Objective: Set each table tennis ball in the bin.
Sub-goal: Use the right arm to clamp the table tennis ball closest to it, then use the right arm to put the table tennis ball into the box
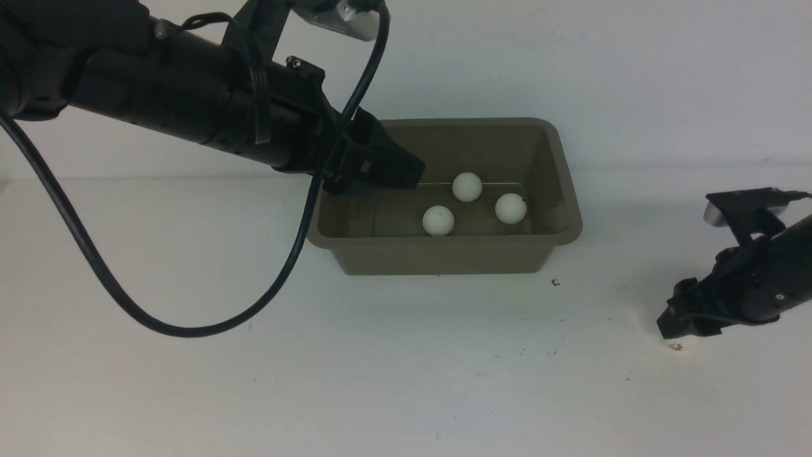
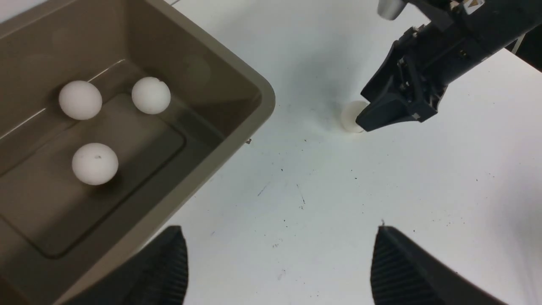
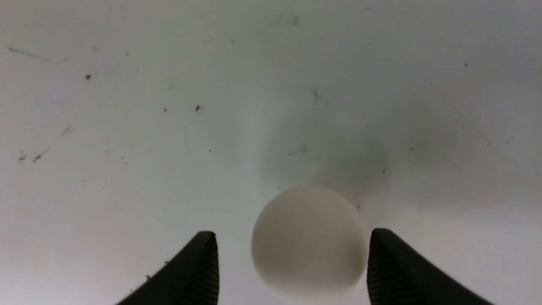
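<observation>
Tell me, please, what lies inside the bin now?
Three table tennis balls lie on the floor of the bin, apart from each other. The left gripper, jaws open, covers the bin's left rear corner in the front view, so that part cannot be checked.

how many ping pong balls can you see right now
4. Three lie in the bin: one at the back, one in front, one to the right. The fourth ball sits on the table inside the open right gripper, hidden in the front view.
</observation>
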Robot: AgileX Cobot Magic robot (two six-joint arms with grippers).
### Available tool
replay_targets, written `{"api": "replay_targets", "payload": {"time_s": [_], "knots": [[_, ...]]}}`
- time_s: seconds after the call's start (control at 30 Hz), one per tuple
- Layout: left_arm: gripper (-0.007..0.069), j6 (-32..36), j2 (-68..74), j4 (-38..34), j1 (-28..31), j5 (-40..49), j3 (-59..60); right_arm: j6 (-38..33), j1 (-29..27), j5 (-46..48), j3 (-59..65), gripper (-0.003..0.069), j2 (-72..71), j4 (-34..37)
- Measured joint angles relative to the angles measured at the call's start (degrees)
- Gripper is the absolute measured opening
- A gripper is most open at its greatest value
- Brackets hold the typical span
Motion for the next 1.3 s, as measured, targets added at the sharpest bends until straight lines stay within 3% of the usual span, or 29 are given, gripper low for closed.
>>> {"api": "replay_targets", "payload": {"time_s": [0.43, 0.57, 0.93, 1.17, 1.3], "knots": [[0.0520, 0.0, 0.0, 0.1, 0.0, 0.0, 0.0, -0.2, 0.0, -1.1, -1.8, 0.0426, 4.3, 0.1], [0.0520, 0.0, 0.0, 0.2, 0.0, 0.0, 0.0, -0.1, 0.0, -0.4, -3.1, 0.0360, 4.3, 0.1], [0.0520, 0.0, 0.0, 0.3, 0.0, -1.4, 0.0, -0.2, 0.0, 9.0, -13.3, 0.0359, 1.0, 0.6], [0.0520, 0.0, 0.0, 0.3, 0.0, -1.5, 0.0, -1.8, 0.0, 11.8, -21.6, 0.0359, -2.9, 4.3], [0.0520, 0.0, 0.0, 0.3, 0.0, -1.5, 0.0, -7.0, 0.0, 13.8, -28.3, 0.0359, -3.6, 13.0]]}}
